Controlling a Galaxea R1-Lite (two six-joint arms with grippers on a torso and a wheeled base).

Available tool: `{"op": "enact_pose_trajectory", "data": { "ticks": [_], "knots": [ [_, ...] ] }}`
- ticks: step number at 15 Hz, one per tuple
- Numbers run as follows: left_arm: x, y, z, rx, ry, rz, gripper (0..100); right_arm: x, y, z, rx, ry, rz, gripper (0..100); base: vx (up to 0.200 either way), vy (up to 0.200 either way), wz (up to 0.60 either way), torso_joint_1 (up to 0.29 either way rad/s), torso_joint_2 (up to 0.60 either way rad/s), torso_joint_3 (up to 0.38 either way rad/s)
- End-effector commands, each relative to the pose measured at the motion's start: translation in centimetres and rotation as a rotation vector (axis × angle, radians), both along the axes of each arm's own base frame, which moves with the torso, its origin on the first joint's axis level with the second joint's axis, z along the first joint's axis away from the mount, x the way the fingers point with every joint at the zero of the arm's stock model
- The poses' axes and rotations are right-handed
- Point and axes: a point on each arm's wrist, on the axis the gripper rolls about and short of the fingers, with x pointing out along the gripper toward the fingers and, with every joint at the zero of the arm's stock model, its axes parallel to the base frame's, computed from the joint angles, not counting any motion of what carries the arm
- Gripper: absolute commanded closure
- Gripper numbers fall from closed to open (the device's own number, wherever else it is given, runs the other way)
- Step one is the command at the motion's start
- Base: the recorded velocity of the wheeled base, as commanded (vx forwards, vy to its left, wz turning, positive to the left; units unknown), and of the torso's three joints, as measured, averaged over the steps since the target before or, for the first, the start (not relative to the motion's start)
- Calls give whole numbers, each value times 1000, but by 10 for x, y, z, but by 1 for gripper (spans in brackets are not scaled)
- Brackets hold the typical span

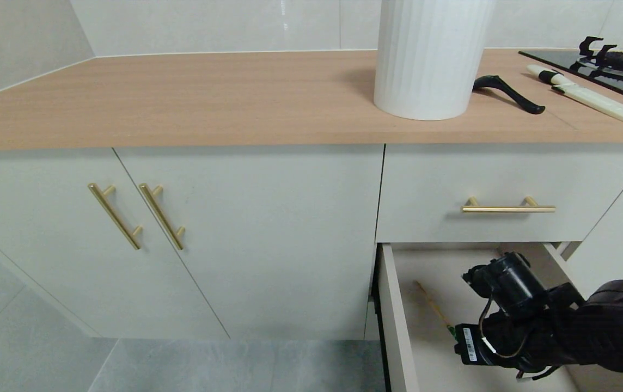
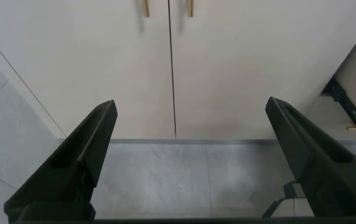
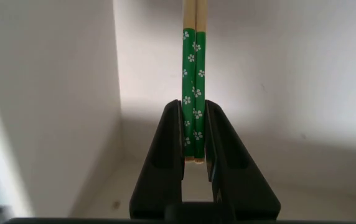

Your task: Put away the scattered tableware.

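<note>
Currently: right pincer clamped on a pair of chopsticks. It grips them close to their green flowered ends. The bare lengths run out ahead, side by side and touching.

Pincer sits low inside the open drawer, right side of the cabinet run, under a shut drawer with a brass handle. Chopstick tips angle toward the drawer's far left. Cannot tell whether they touch the drawer floor.

Left pincer spread wide, holding nothing, down low facing the cupboard doors.

Up on the counter, far right: a pale knife and a black-handled tool, just beside a white ribbed pot.

Risks, as I judge them:
- Grip is at one end only, so the long free part could swing or twist loose.
- Tips could jab the drawer floor or left wall if the arm dips, levering the pair out of the pinch.
- Letting go from too high would make them bounce, roll and split apart.
</note>
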Motion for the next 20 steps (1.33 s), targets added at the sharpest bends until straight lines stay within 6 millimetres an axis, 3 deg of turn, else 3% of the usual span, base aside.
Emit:
{"op": "enact_pose_trajectory", "data": {
  "ticks": [1, 5, 12, 13, 17, 20],
  "knots": [
    [0, 0, 0, 0, 2, 1, 0, 3, 2, -31, -37, 63, -1, 100, 0, 0, 0, 0, 0, 0],
    [0, 0, 0, 0, 0, 1, 0, 5, 7, -53, -26, 16, 4, 100, 0, 0, 0, 0, 0, 0],
    [0, 0, 0, 0, 0, 1, 0, 6, 6, -52, -40, -9, -11, 100, 0, 0, 0, 0, 0, 0],
    [0, 0, 0, 0, 0, 1, 0, 6, 6, -52, -39, -11, -11, 0, 0, 0, 0, 0, 0, 0],
    [0, 0, 0, 0, 0, 1, 0, 6, 7, -49, -36, -19, -10, 0, 0, 0, 0, 0, 0, 0],
    [0, 0, 0, 0, 0, 1, 0, 3, 5, -36, -19, -57, -12, 0, 0, 0, 0, 0, 0, 0]
  ]
}}
